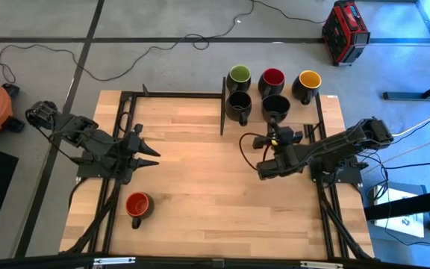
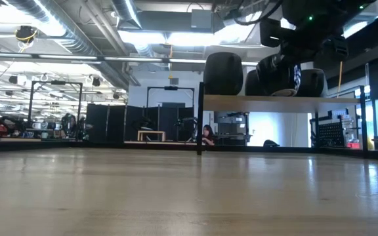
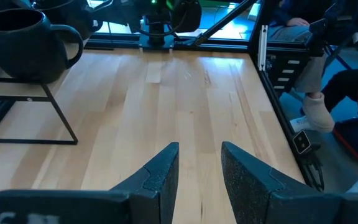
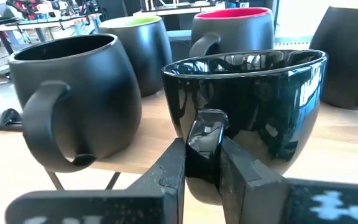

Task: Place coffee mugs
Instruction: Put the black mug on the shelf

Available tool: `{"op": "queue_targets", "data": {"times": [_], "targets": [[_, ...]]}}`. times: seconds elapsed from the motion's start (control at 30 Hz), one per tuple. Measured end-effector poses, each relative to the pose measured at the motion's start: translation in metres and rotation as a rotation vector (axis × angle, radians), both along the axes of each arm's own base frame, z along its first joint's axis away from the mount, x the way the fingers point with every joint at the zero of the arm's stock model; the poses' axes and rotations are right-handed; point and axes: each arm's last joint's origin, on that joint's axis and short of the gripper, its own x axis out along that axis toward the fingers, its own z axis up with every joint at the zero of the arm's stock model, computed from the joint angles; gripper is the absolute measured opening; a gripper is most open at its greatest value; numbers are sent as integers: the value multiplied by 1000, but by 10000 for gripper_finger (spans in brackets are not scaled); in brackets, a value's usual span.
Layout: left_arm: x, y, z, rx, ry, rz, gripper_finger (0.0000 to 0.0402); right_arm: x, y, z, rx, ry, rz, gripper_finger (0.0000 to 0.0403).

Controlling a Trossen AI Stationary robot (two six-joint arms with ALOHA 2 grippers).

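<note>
Glossy black mug [image 4: 247, 112]: the right gripper [image 4: 202, 163] is clamped on its handle, fingers pinching both sides. In the high view this mug [image 1: 276, 107] sits on the shelf [image 1: 223, 104] at 1 o'clock on the table [image 1: 200, 172], front row, right of the matte black mug [image 1: 239, 107].

Back row on the shelf, left to right: green mug [image 1: 239, 75], red mug [image 1: 272, 78], yellow mug [image 1: 308, 81]. All upright.

In the overhead shot the right gripper [image 1: 263, 170] looks short of the shelf, so whether the mug is lifted or resting I can't confirm; the low view shows dark mug bodies [image 2: 223, 73] on the shelf board with the arm overlapping them.

Second red mug [image 1: 137, 205] stands alone at 7 o'clock on the table, handle toward the near edge.

Left gripper [image 1: 149, 152] hovers at 9 o'clock, fingers [image 3: 160, 177] partly apart, nothing between them, pointing across the table.

Beyond the table a person's leg [image 3: 316, 106] shows in the left wrist view.
</note>
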Motion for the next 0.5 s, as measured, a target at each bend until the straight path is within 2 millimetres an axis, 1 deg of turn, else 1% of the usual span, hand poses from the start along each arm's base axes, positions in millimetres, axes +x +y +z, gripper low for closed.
{"op": "queue_targets", "data": {"times": [0.27,0.5], "targets": [[0,0,0,0,0,-1,115,6,-6,0,6,47,-2,47],[0,0,0,0,0,-1,115,13,-4,0,17,44,25,47]]}}
